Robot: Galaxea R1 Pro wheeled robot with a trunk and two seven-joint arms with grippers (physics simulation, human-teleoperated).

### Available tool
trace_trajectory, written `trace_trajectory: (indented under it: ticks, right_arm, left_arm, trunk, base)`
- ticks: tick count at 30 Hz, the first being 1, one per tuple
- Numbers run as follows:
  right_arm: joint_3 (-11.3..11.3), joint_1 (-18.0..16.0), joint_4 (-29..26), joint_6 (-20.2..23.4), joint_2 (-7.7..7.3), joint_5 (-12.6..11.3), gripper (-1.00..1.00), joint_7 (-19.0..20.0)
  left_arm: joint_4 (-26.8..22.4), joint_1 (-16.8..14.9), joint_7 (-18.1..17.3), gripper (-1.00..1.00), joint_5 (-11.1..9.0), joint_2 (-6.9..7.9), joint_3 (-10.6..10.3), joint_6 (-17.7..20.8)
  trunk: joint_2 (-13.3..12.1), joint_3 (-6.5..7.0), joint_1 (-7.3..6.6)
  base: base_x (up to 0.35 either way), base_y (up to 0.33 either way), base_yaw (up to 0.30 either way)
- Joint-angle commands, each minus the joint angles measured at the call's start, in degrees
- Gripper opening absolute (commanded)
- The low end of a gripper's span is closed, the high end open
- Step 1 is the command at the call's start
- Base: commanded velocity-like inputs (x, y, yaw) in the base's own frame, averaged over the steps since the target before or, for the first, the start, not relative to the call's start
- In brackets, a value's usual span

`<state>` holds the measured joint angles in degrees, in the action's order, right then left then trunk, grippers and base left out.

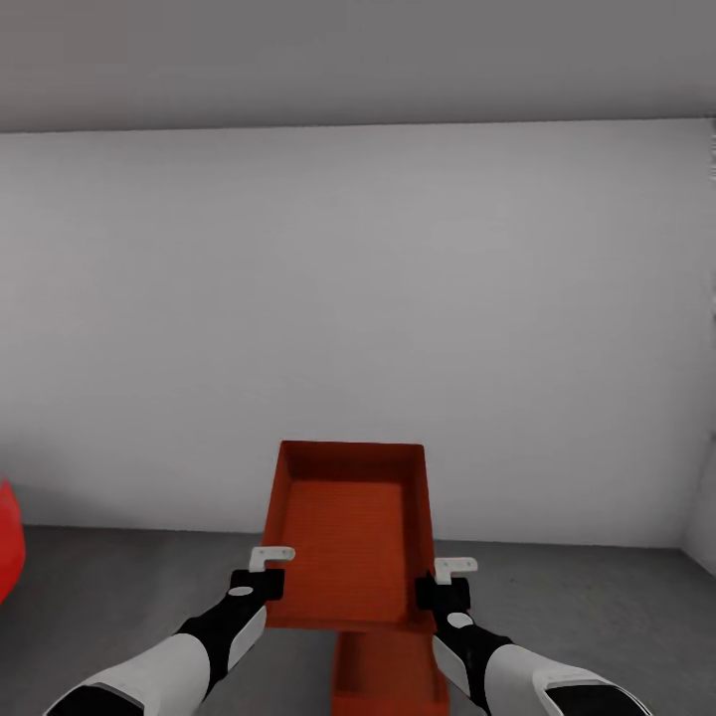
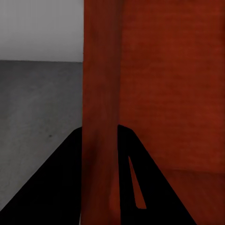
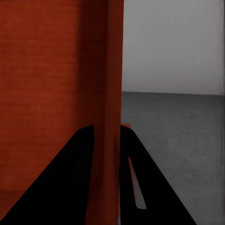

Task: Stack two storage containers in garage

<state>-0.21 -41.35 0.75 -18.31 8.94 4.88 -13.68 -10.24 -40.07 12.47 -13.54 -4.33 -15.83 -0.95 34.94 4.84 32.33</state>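
Observation:
I hold a red-orange storage container (image 1: 350,537) in the air in front of me, its open top tilted toward the head camera. My left gripper (image 1: 263,575) is shut on its left wall (image 2: 99,117), and my right gripper (image 1: 444,582) is shut on its right wall (image 3: 107,93). Directly beneath it, the second storage container (image 1: 388,676) rests on the dark grey floor (image 1: 119,587), partly hidden by the held one. Black fingers (image 2: 56,187) straddle the wall in the left wrist view, and black fingers (image 3: 154,183) do the same in the right wrist view.
A pale grey garage wall (image 1: 358,298) stands a short way ahead, under a grey ceiling (image 1: 358,60). A rounded edge of the red car (image 1: 8,537) shows at the far left. Grey floor (image 1: 597,607) spreads to both sides of the containers.

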Motion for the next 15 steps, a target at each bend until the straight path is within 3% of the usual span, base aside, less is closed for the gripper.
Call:
trace_trajectory:
  ticks: [1, 15]
  right_arm:
    - [-2.17, -0.05, -0.14, -0.5, 0.03, 1.1, -1.0, -0.29]
    - [-2.17, -0.05, -0.14, -0.5, 0.03, 1.1, -1.0, -0.29]
  left_arm:
    - [0.13, -0.01, 0.54, -1.0, -1.31, -0.06, 2.12, -0.02]
    - [0.05, -0.01, 0.54, -1.0, -1.31, -0.06, 2.12, -0.02]
  trunk:
    - [0.02, -0.01, 0.05]
    - [0.02, -0.01, 0.05]
  base:
    - [0.322, 0.137, -0.279]
    - [0.322, 0.137, -0.279]
